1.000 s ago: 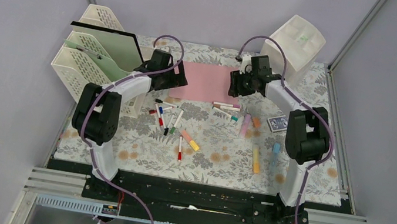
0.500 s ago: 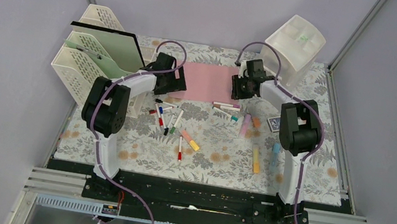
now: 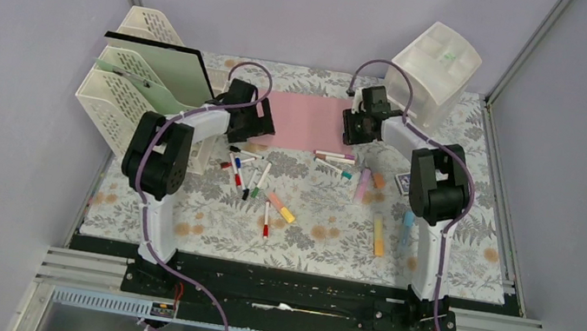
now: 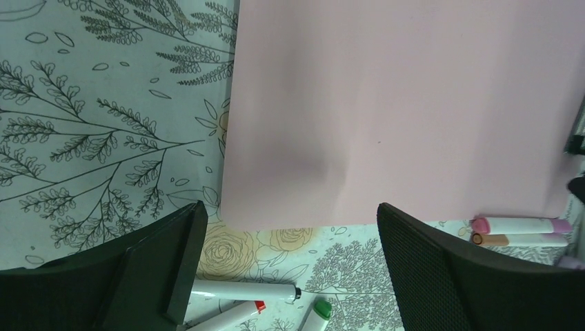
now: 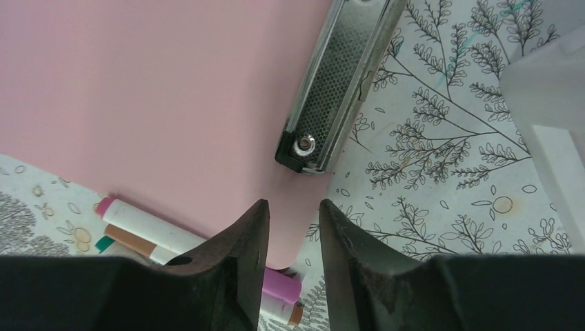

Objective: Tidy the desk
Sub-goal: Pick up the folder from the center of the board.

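The desk [image 3: 313, 247], a rectangular tabletop under a pale cloth printed with grey ferns and orange flowers, fills the space inside the metal rails. A pink rectangular clipboard lies flat on its far middle. Well nearer than the clipboard, off its right end, a yellow highlighter [image 3: 379, 234] and a pale blue highlighter [image 3: 408, 220] lie on the cloth. Nearer than the clipboard's left half is a loose scatter of white markers [image 3: 253, 175] with red, green, black and blue caps. Just nearer than the clipboard's right corner are a pink highlighter [image 3: 363, 185] and a small blue patterned card pack [image 3: 403, 180]. A white marker with a pink cap [image 5: 148, 224] lies along the clipboard's near edge

The left gripper [image 4: 291, 221] hangs over the clipboard's near left corner. Its black fingers [image 4: 159, 269] are spread wide, the clipboard's near edge runs between them, and they hold nothing. The right gripper [image 5: 293, 207] is at the clipboard's near right corner. Its jaws stand a narrow gap apart with the corner showing through the gap, and I cannot tell whether they touch the clipboard. Farther along, a silver metal clip with a perforated face [image 5: 338, 83] lies across the clipboard's right edge

Left of the clipboard stands a cream lattice file rack [image 3: 120, 96] holding a pale green folder [image 3: 167, 76]. Beyond the clipboard's far right corner sits a white plastic drawer unit [image 3: 437, 64]
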You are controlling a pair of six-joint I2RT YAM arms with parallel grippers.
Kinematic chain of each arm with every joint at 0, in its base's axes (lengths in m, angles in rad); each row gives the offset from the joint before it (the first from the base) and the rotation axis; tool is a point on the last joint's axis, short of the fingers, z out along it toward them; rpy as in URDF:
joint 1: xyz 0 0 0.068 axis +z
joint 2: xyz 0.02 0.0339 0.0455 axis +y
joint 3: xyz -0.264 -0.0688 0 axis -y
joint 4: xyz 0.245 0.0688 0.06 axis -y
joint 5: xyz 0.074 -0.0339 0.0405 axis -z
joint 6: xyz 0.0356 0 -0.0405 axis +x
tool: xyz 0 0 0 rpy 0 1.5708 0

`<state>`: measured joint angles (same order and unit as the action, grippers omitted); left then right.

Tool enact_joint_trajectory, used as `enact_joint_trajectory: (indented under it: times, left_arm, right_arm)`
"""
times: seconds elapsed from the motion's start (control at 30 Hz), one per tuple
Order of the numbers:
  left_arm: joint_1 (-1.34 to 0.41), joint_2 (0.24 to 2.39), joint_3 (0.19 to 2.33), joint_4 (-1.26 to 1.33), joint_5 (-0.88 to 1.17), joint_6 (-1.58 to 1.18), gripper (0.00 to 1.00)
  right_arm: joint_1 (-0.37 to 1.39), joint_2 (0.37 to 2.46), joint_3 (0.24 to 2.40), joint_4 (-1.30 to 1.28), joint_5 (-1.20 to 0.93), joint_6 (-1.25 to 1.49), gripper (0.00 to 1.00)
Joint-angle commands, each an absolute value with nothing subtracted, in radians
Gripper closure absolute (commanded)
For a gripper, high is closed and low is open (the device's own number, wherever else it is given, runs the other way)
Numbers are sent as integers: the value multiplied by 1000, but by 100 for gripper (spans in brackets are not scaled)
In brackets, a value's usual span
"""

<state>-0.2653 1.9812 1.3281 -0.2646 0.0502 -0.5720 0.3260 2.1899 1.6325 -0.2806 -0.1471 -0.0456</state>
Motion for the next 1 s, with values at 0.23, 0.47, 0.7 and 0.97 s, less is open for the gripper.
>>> enact_joint_trajectory:
  times: [0.23,0.47,0.7,0.97]
  left_arm:
    - [-226,1970,1253,-118,205,-700,8]
    - [-221,1943,1189,-32,256,-787,12]
    - [-221,1876,1108,115,306,-873,19]
    - [-221,1833,1043,308,388,-992,28]
  right_arm:
    - [335,2237,1665,-321,-112,-86,62]
    - [348,2245,1660,-330,-100,-99,63]
    - [353,2250,1664,-337,-108,-105,63]
    - [355,2250,1663,-338,-114,-106,63]
